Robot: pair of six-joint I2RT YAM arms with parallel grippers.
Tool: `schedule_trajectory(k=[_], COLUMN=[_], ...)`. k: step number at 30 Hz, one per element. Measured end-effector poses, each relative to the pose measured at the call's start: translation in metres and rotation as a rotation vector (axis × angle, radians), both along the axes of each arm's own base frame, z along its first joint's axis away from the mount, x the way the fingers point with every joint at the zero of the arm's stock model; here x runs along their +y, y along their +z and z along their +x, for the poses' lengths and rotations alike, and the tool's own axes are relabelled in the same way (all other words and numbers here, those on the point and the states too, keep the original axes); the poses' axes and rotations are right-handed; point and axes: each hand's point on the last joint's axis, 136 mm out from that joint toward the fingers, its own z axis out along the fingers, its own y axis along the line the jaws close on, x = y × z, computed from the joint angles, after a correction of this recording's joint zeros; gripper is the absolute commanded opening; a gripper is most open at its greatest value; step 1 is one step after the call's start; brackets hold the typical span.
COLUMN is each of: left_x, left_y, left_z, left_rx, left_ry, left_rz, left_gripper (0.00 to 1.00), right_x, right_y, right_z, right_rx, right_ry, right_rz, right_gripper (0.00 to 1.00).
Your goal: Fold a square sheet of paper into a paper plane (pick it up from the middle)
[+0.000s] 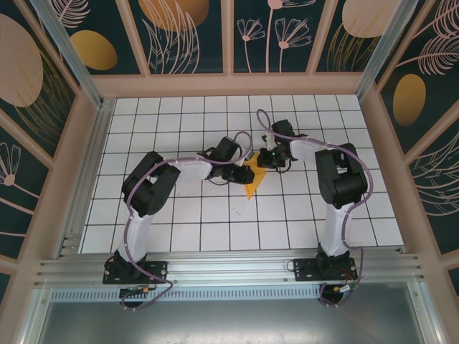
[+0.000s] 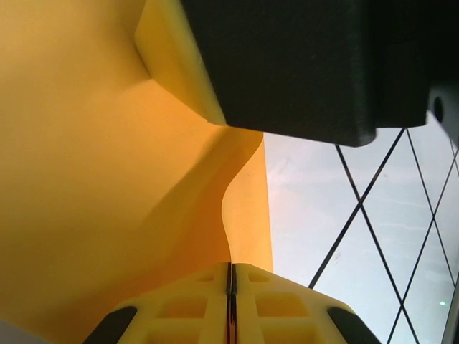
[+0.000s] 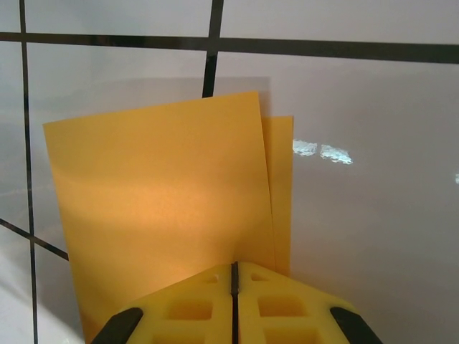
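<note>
On the white gridded table (image 1: 179,229), walled by floral panels (image 1: 287,36), we see the orange paper (image 1: 251,183) folded double, left gripper (image 2: 231,276) pinched shut on it and right gripper shut on top of it.

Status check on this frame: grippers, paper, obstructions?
Left gripper shut on orange sheet. Right gripper shut, on top of same sheet. Sheet folded over, two layers showing. Grippers crowd each other over table.

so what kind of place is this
Looks like an enclosed robot test cell, probably in a lab: a white grid-lined tabletop, silver aluminium frame rails, and two black-and-white robot arms bolted at its near edge.
</note>
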Motion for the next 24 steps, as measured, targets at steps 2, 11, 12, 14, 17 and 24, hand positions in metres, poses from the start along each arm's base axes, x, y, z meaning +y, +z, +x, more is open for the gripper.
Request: schedule_trajectory(k=[2,11,12,14,17,24], left_x=[0.001,0.007,0.008,0.008,0.009,0.011], left_y=[-0.002,-0.008,-0.008,-0.008,-0.008,-0.009], left_z=[-0.001,0.003,0.004,0.004,0.005,0.007], left_rx=[0.001,-0.035,-0.039,-0.046,-0.056,-0.064], left_ry=[0.001,-0.003,-0.003,-0.007,-0.013,-0.021], left_rz=[0.005,0.024,0.026,0.028,0.031,0.038], left_gripper=[0.12,0.12,0.12,0.13,0.13,0.14], right_x=[0.001,0.004,0.004,0.004,0.004,0.004], right_y=[0.001,-0.001,-0.001,0.0,-0.001,-0.001], right_z=[-0.001,-0.003,-0.003,-0.003,-0.002,-0.002], right_rx=[0.003,0.016,0.016,0.012,0.014,0.02], right_ry=[0.004,0.021,0.022,0.027,0.028,0.027], right_rz=[0.0,-0.007,-0.007,-0.008,-0.01,-0.015], right_gripper=[0.11,0.1,0.1,0.1,0.09,0.09])
